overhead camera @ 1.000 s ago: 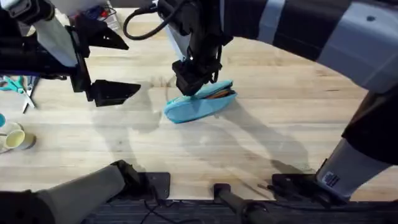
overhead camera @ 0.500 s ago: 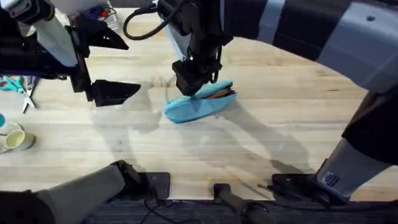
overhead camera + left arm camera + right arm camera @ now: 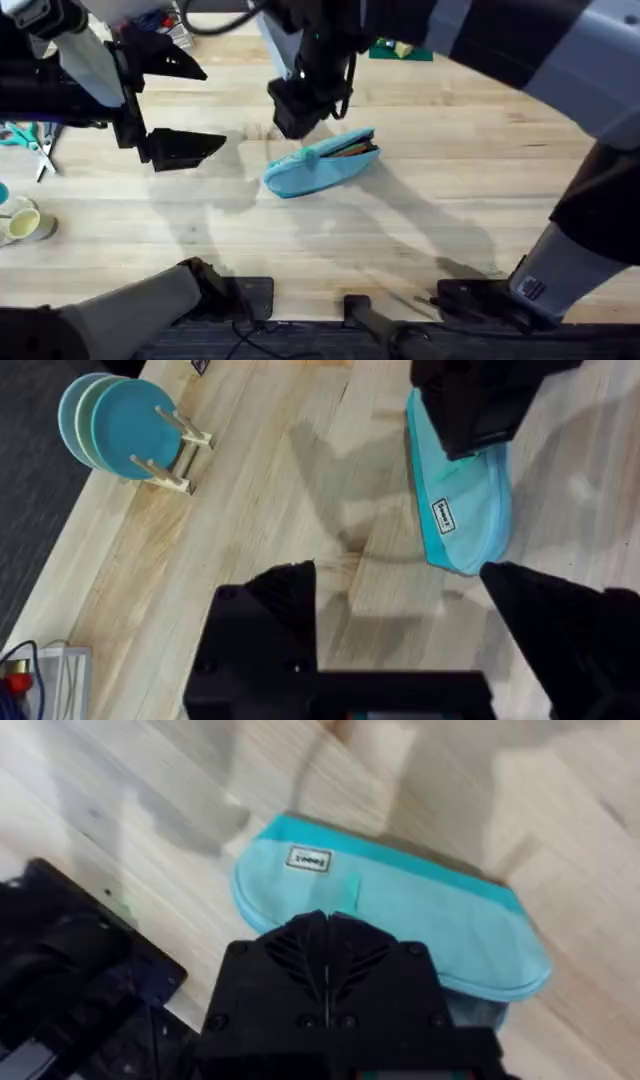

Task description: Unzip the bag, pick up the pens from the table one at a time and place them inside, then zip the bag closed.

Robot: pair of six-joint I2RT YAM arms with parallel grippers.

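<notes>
The bag lies on its side near the middle of the table, its zipper partly open at the far-right end, where a sliver of orange shows inside; that suggests at least one pen is already in it, though the pens themselves cannot be made out clearly. Just above the bag's upper edge, toward its left half, hangs the right gripper, its fingers pressed together with nothing seen between them, a position that looks suited to working the zipper along the seam. In its own wrist view the bag sits directly ahead, a small white label on the fabric. The left gripper hovers well to the left of the bag with its fingers spread wide and empty, seemingly waiting to steady the bag. Its wrist view shows the bag and, farther off, teal plates on a wooden stand.
</notes>
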